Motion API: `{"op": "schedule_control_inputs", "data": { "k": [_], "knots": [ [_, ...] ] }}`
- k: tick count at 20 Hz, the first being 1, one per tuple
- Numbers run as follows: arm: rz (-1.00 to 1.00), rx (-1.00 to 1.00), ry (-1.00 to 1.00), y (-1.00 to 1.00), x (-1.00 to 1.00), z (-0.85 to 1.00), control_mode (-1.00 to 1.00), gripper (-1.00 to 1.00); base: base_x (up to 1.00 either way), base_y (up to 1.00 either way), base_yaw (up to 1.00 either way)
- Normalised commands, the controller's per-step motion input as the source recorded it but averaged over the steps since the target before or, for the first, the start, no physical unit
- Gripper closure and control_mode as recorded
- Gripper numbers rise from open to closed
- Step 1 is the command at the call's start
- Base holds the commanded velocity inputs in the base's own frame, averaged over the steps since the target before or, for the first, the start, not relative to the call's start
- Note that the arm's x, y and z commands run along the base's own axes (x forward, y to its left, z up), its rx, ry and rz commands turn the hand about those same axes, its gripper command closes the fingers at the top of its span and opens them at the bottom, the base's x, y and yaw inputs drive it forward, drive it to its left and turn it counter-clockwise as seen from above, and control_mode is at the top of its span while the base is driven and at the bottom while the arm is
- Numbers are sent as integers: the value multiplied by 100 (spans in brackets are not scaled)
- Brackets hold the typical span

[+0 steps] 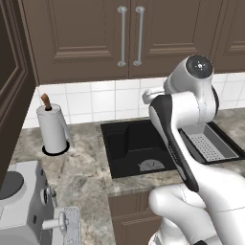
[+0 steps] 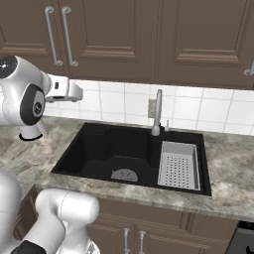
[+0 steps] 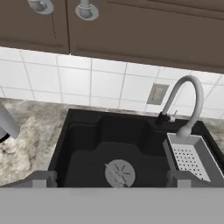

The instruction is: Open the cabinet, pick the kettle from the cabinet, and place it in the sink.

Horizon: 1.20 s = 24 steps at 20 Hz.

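The cabinet (image 1: 129,38) is being kept shut at twelve o'clock above the sink (image 3: 87,144), the gripper (image 3: 109,178) being held wide apart.

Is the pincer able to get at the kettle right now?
Probably not. Both doors of the cabinet are shut, so the kettle is hidden behind them. The open pincer points down toward the sink; a door handle must be pulled first.

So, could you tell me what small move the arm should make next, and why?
Probably raise the open gripper toward the cabinet's bar handles. Both doors are shut, so the kettle cannot be reached yet, and the hand view looks down on the sink with the handle ends at its top edge.
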Motion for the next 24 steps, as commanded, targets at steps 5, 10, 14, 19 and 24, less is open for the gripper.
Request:
{"op": "schedule_control_inputs", "data": {
  "k": [5,10,14,19,24],
  "knots": [
    [-1,5,-13,7,-9,26,-100,-100,0,0,0],
    [-3,8,-13,9,-4,25,-100,-100,0,0,0],
    [-1,5,-11,8,0,26,-100,-100,0,0,0],
    [0,0,-4,11,0,28,-100,-100,0,0,0],
    [0,0,-2,9,1,30,-100,-100,0,0,0]
  ]
}}
